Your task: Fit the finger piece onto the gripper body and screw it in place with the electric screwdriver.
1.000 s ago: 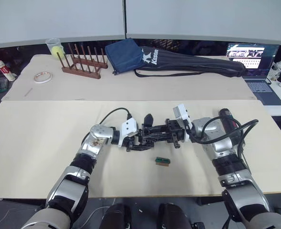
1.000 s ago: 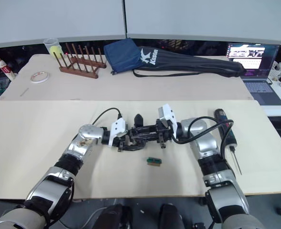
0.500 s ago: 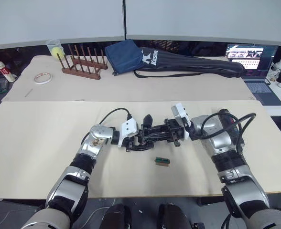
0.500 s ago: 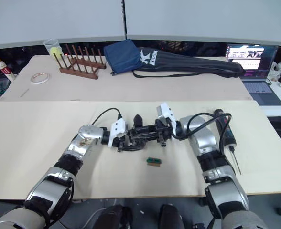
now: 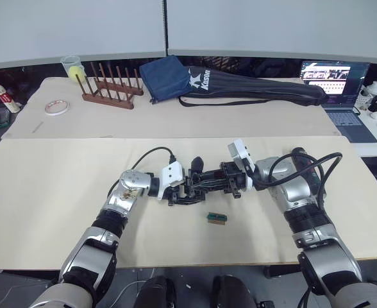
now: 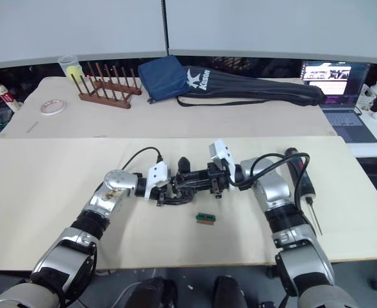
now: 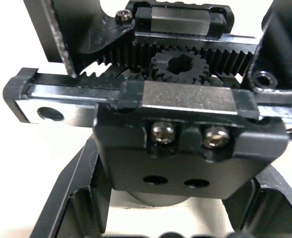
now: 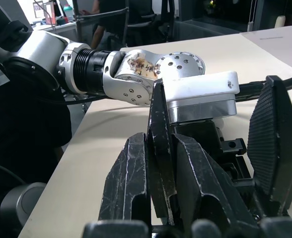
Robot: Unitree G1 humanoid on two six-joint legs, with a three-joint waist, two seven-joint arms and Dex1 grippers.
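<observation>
Two robot arms meet at the middle of a pale table [image 5: 54, 212]. Between them lies the gripper body [image 5: 208, 181], a chunky black assembly.

The left gripper [image 5: 179, 191] comes in from the body's left end. Its jaws are part open, closed only as far as the body's width, and look clamped on it. The left wrist view shows the body's toothed racks, central gear and two screw heads right up against this gripper, one black finger [image 7: 71, 198] on each side of the block. This grip probably steadies the body while the new part is fitted.

The right gripper [image 5: 234, 183] holds the finger piece against the body's opposite end, facing the left gripper. In the right wrist view, a thin black wedge stands directly ahead of it, the finger piece [image 8: 158, 144], set against the body. This gripper is clamped on the wedge.

Both forearms lie low and nearly level over the table, elbows out, wrists turned inward so the grippers point at each other.

The electric screwdriver [image 6: 304, 183] lies untouched on the table beyond the right forearm, well away from both grippers, its bit pointing towards the robot. A tiny green block [image 5: 217, 218] lies near the grippers, on the robot's side of the body.

Screwing has not begun; the fitting step seems to be in hand.
</observation>
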